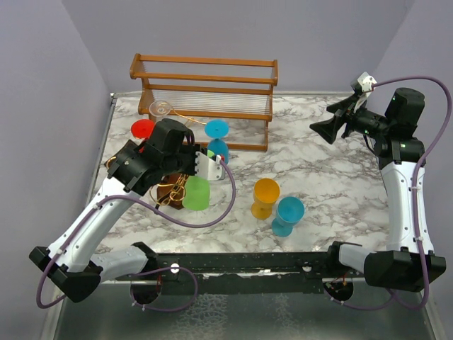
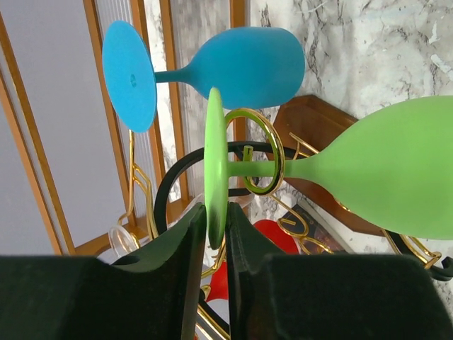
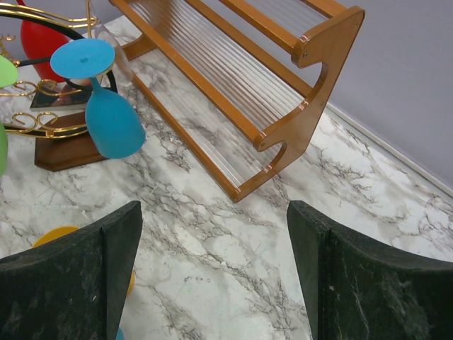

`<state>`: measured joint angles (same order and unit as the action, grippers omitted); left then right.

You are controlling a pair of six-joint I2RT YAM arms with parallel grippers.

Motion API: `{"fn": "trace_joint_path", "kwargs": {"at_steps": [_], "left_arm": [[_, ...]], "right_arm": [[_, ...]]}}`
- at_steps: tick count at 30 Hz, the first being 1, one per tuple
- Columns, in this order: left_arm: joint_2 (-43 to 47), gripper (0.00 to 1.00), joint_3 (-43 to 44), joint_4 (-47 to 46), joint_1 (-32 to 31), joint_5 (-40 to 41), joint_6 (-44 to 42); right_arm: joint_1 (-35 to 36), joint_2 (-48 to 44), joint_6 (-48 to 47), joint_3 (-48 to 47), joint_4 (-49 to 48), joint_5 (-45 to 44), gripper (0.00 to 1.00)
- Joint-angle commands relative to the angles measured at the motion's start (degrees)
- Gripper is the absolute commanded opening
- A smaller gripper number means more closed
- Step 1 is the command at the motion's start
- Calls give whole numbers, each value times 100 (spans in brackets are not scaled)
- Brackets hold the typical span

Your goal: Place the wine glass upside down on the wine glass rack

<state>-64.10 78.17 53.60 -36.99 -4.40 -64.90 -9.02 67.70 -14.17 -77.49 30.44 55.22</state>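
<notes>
At lower centre of the left wrist view, the green wine glass (image 2: 396,170) is pinched by its foot in the left gripper (image 2: 216,212), its stem seated in a gold loop (image 2: 278,152) of the wine glass rack (image 2: 311,124); only release is judged outstanding, with the right gripper (image 3: 214,212) spread.

Blue glass (image 3: 112,124) upside down on gold rack (image 3: 67,145) beside wooden slatted frame (image 3: 233,85)
</notes>
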Motion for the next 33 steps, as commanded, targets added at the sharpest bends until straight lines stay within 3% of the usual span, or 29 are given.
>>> {"fn": "trace_joint_path", "kwargs": {"at_steps": [1, 33], "left_arm": [[-21, 22, -30, -114, -9, 176, -5], [113, 42, 42, 504, -27, 687, -178]], "right_arm": [[-21, -128, -35, 1, 36, 43, 83], [-21, -138, -229, -144, 419, 29, 83]]}}
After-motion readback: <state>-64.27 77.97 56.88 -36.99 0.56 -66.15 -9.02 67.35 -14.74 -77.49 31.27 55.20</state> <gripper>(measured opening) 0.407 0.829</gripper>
